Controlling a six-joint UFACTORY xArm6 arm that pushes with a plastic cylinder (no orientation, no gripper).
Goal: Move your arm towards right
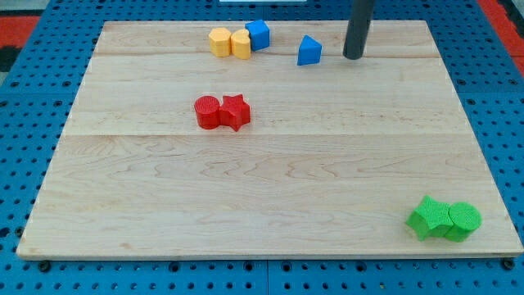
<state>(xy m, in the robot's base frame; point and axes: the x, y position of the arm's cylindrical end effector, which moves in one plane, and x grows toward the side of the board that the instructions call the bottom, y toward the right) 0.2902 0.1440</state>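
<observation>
My tip (pixel 353 57) rests on the wooden board (pixel 270 188) near the view's top, just right of a blue wedge-shaped block (pixel 309 52), with a small gap between them. Further left along the top edge sit a blue cube (pixel 259 34) and two yellow blocks (pixel 220 41) (pixel 241 44), touching each other. A red cylinder (pixel 208 112) and a red star (pixel 235 111) sit together left of centre. A green star-like block (pixel 430 217) and a green cylinder (pixel 463 220) sit together at the bottom right corner.
The board lies on a blue perforated table (pixel 24 98). A red strip (pixel 501 16) shows at the view's top right corner.
</observation>
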